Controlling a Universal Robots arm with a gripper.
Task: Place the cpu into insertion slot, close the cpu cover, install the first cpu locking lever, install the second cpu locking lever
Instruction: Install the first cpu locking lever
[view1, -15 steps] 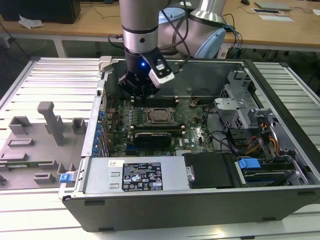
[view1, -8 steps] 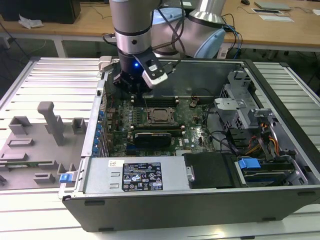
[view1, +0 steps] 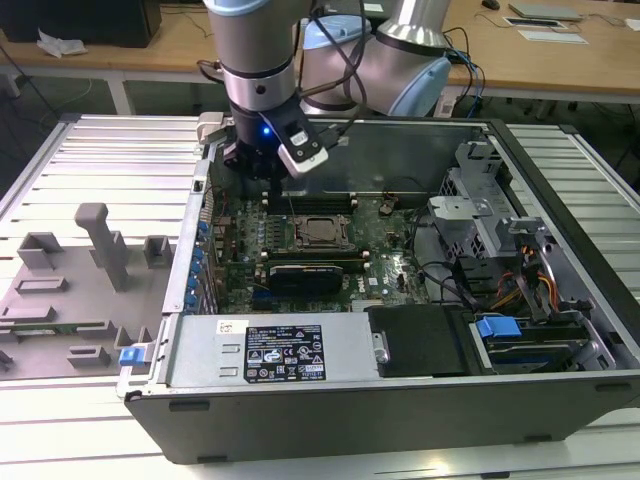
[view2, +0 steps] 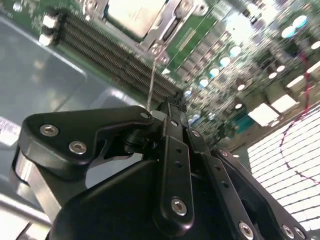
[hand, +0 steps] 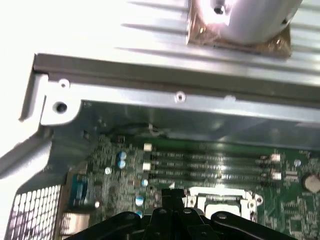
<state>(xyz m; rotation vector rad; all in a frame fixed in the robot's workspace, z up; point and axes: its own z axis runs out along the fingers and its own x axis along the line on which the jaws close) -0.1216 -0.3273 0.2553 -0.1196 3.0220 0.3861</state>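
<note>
Inside the computer case (view1: 420, 410), the exterior view showed the gripper (view1: 268, 186) low over the board, toward the exterior view's left of the cpu (view1: 322, 231), which sat in the insertion slot (view1: 303, 232). In the second wrist view, its fingers (view2: 174, 145) were pressed together, and the cpu cover (view2: 167, 26) lay flat around the chip. In the first wrist view, the cpu sat just beyond the fingertips (hand: 169, 199).

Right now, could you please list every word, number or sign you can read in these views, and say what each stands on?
Nothing can be read for certain.
Black label on the silver cover at the case's front: white print and symbols, too small to read.
Memory slots: faint markings, illegible.
</note>
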